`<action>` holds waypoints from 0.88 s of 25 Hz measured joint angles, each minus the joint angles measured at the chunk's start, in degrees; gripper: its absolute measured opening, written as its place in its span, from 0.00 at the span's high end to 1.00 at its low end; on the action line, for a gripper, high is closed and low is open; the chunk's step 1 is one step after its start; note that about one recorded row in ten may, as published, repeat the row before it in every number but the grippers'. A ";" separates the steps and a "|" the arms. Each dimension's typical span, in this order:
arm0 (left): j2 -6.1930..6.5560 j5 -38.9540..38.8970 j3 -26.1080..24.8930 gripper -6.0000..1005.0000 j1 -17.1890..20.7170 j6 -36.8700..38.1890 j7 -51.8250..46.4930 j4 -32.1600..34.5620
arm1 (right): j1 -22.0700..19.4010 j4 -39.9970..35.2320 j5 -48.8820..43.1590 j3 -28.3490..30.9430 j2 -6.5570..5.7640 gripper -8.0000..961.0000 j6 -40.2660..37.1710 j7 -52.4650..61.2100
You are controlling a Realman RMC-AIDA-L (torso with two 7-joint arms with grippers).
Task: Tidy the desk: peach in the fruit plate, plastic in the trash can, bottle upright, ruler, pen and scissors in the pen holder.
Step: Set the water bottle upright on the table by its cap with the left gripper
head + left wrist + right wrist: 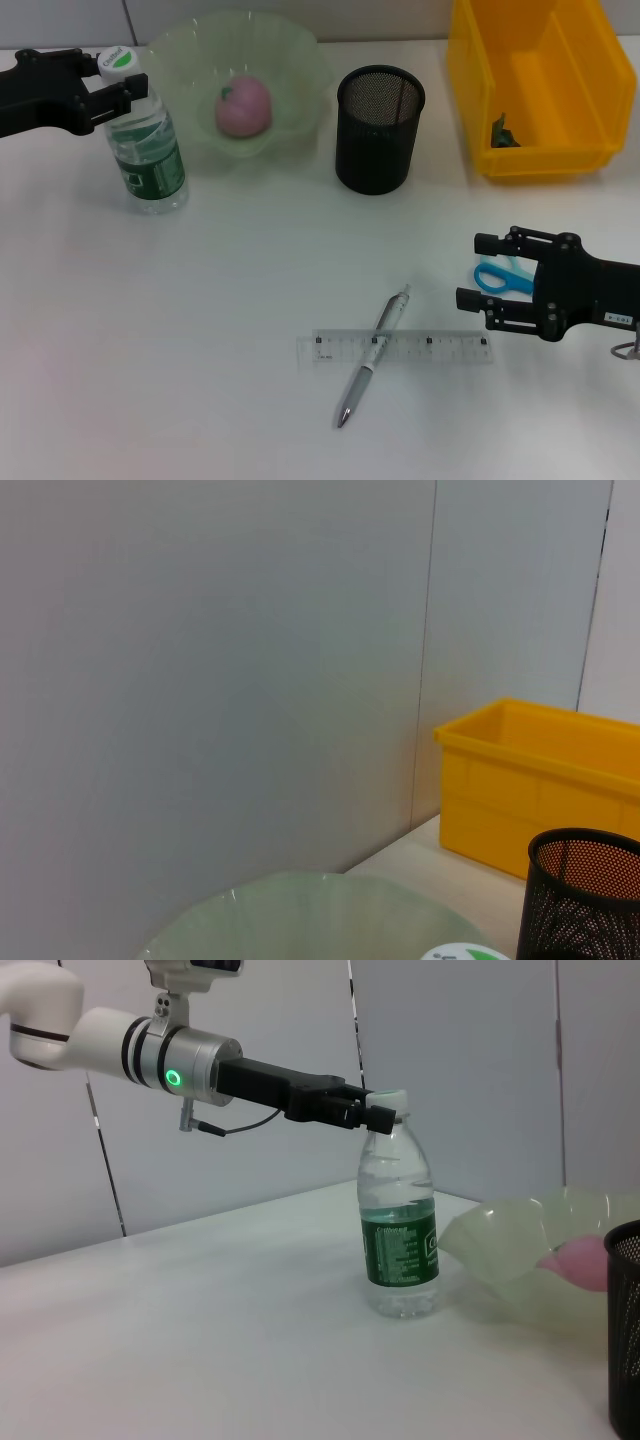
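Observation:
The clear bottle point(150, 150) with a green label stands upright at the far left, and my left gripper point(118, 86) is shut on its neck just under the white cap. In the right wrist view the bottle point(400, 1230) is seen with that gripper point(372, 1116) at its neck. A pink peach point(243, 107) lies in the pale green fruit plate point(295, 60). The black mesh pen holder point(380, 128) stands beside it. My right gripper point(472, 270) is open at the blue scissors point(503, 277). A pen point(373, 355) lies across the clear ruler point(400, 347). A dark plastic piece point(503, 132) lies in the yellow trash can point(540, 80).
The left wrist view takes in the fruit plate's rim point(320, 905), the pen holder point(585, 890), the trash can point(540, 790) and a grey wall behind. The right wrist view also has the plate point(500, 1240), the peach point(580, 1260) and the pen holder point(625, 1330).

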 joint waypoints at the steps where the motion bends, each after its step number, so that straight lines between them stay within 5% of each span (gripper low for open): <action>1: 0.01 0.01 0.00 0.42 0.00 0.00 0.01 0.00 | 0.05 0.00 0.00 0.00 0.00 0.23 0.01 0.06; 22: -0.22 -0.12 -0.07 0.39 0.03 -0.13 0.02 0.17 | 0.15 0.00 0.00 0.00 0.00 0.23 -0.15 0.43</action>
